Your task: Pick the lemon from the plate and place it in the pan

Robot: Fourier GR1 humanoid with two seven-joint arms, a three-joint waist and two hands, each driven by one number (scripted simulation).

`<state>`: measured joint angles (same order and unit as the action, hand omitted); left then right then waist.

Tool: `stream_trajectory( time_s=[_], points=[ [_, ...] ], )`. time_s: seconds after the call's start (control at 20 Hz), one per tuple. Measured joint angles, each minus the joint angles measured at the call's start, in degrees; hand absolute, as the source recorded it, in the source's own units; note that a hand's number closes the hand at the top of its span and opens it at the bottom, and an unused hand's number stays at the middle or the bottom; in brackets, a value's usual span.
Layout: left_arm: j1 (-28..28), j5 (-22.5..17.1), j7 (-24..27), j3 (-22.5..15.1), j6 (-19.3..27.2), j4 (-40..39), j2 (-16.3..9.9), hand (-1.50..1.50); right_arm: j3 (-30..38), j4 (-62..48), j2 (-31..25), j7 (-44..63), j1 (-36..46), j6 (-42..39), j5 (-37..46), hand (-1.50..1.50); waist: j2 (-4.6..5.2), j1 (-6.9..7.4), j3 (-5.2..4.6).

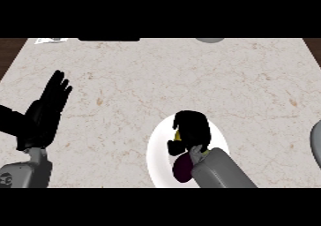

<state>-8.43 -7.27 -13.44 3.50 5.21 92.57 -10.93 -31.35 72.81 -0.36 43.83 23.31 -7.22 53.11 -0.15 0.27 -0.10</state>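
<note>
The right hand (pixel 189 128) is over the white plate (pixel 160 154), fingers curled round the lemon (pixel 178 136), of which only a yellow sliver shows. A dark purple object (pixel 182 168) lies on the plate beside the forearm. The left hand (pixel 42 115) rests open at the left edge, fingers up. A grey pan (pixel 319 145) rim shows at the right edge.

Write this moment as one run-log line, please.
right hand: over white plate, curled on lemon | left hand: open, resting at left | pan: right edge, no lemon seen
</note>
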Motion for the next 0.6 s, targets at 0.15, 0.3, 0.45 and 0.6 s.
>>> stream_trajectory(
  time_s=[0.15, 0.3, 0.45, 0.6],
  points=[
    [-0.41, -0.33, -0.01, 0.64, -0.78, -0.62, 0.14, 0.00, -1.23, -1.53, -0.20, -0.95, 0.32, 3.18, -0.32, 1.50, -0.12, -0.05, -0.10],
    [-2.08, -0.54, -0.90, 2.00, -1.49, -1.90, -0.84, 0.00, -1.95, -1.32, -0.24, -1.16, 0.35, 4.38, -0.93, 1.50, -0.15, -0.15, -0.12],
    [-1.77, -0.15, -0.64, 1.85, -1.51, -1.98, -0.16, 0.00, -2.31, 0.79, -0.13, -0.68, -0.90, 6.27, 0.81, 1.50, -0.13, -0.20, -0.08],
    [-1.53, 0.68, 0.26, 1.70, -0.96, -2.43, 0.45, 0.00, -1.85, 7.00, -4.06, -0.06, -5.66, 5.49, 1.75, 1.50, -0.10, -0.61, 0.00]
  ],
)
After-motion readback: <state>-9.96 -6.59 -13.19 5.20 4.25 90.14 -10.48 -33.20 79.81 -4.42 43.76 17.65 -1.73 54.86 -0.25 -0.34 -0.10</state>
